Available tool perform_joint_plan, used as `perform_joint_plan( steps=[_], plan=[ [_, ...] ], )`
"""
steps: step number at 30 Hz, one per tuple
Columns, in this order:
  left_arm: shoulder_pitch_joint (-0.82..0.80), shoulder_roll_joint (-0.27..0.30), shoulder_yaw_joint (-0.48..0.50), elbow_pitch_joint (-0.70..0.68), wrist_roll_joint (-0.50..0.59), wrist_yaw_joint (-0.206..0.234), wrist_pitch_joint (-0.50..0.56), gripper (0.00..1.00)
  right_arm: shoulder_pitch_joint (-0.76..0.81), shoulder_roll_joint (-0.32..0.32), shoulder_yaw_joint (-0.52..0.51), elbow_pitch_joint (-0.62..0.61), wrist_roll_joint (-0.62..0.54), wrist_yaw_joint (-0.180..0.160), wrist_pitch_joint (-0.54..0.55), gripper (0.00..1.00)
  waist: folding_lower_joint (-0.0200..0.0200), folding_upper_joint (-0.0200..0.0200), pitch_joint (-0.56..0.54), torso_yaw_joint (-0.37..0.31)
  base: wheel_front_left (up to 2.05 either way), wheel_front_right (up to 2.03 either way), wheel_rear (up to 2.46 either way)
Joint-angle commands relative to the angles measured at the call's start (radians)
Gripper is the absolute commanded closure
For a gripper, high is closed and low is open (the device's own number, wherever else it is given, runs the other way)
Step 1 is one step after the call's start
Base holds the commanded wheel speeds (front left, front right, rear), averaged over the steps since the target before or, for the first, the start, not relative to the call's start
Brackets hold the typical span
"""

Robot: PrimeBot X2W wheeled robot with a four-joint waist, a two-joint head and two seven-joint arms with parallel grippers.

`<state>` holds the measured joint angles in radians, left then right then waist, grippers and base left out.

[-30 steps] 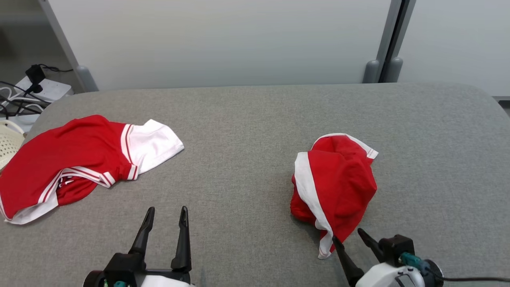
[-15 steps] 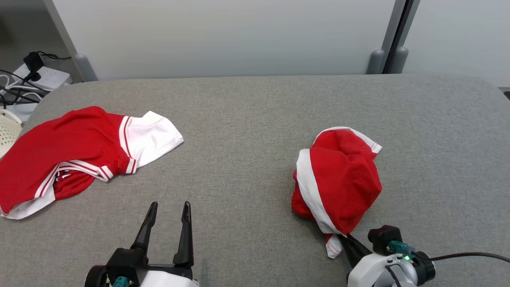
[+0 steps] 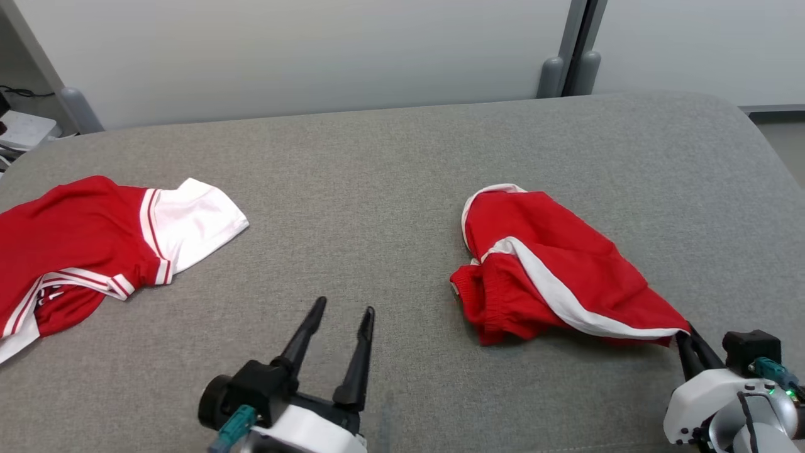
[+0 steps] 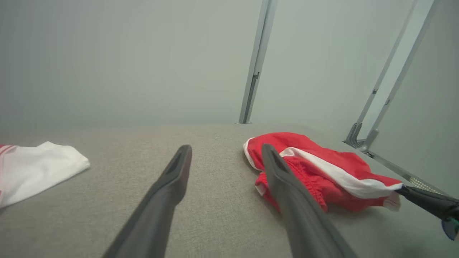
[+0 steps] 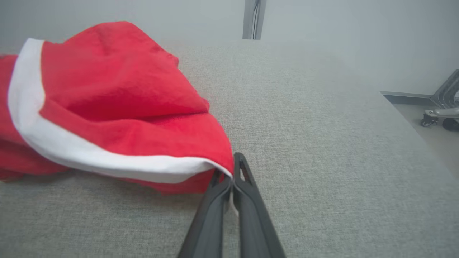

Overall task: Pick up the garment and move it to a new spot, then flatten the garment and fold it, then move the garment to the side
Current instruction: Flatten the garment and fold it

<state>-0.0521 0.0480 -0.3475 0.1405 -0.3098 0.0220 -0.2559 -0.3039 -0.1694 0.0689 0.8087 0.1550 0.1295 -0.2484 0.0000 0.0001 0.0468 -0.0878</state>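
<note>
Right fingers (image 5: 247, 193) clench the red shorts' (image 3: 553, 270) hem corner at 4 o'clock, likely for carrying; left fingers (image 3: 360, 352) stand released, idle.

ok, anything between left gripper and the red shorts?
Nothing. In the head view a bare stretch of grey tabletop separates the left gripper from the red shorts; the left wrist view agrees.
</note>
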Motion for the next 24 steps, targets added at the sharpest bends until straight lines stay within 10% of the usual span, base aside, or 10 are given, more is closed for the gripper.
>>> perform_joint_plan(
  steps=[1, 10, 24],
  plan=[
    [-0.064, 0.002, 0.0, 0.007, -0.016, -0.025, -0.006, 0.0, 0.004, -0.005, -0.014, -0.035, -0.034, 0.001, -0.013, 1.0, 0.0, -0.0001, 0.009, -0.014, 0.0, 0.0, 0.0],
    [-0.229, 0.002, -0.191, 0.135, -0.154, -0.067, -0.006, 0.0, 0.024, 0.021, -0.156, -0.068, -0.242, 0.001, -0.013, 1.0, 0.0, -0.0001, 0.064, -0.041, 0.0, 0.0, 0.0],
    [-0.626, 0.002, -0.471, 0.39, -0.697, 0.097, 0.184, 0.0, 0.001, 0.084, -0.1, -0.04, -0.249, 0.001, -0.013, 1.0, 0.0, -0.0001, 0.127, -0.118, 0.0, 0.0, 0.0]
  ],
)
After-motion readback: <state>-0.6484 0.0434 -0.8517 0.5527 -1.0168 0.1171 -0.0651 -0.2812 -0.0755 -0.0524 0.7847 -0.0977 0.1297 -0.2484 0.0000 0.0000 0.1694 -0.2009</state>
